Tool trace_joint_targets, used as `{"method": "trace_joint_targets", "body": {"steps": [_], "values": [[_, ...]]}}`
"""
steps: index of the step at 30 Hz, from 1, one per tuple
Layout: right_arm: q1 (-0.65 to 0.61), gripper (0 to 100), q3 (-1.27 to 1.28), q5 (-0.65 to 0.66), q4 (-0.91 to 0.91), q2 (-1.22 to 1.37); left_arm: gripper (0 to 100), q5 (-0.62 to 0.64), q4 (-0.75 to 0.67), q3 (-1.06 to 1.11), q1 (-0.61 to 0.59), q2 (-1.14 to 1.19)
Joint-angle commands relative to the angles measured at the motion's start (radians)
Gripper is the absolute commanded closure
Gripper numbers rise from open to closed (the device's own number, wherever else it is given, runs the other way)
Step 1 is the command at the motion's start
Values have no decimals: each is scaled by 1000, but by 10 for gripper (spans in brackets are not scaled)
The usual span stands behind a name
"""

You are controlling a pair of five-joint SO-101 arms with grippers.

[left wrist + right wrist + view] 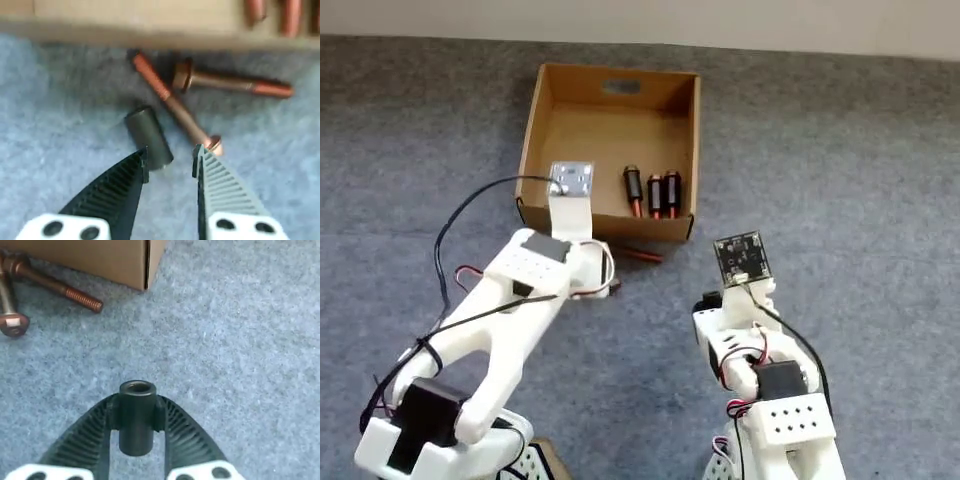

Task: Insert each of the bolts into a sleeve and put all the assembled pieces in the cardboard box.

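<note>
Left wrist view: open left gripper [171, 150] beside bolt [175, 105], 6 o'clock of cardboard box [620, 228]; grasp mid-shank. Right gripper [136, 407] clamping sleeve [136, 430].

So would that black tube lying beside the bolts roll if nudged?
Likely a little: the black sleeve is a smooth cylinder lying on its side, though the fuzzy carpet should slow it. It looks rigid, probably metal, so the left gripper shouldn't crush it, but it might slip.
</note>
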Motion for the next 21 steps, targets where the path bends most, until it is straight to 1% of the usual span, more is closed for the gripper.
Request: {"method": "trace_joint_targets", "body": {"steps": [1,8,12,14,18,21], "values": [[-10,992,-4,-9,-21,-13,824,8,2,-76,13,-7],[-10,992,-4,-9,-21,-13,822,20,-2,-124,19,-5],[-10,992,-4,-9,-21,-13,822,152,-12,-117,85,12],[-10,992,-4,-9,-21,-13,825,193,-28,-127,104,48],[-10,992,4,-9,-21,-13,825,221,-97,-128,87,150],[-10,992,16,-8,-22,-18,825,219,-94,-128,77,205]]}}
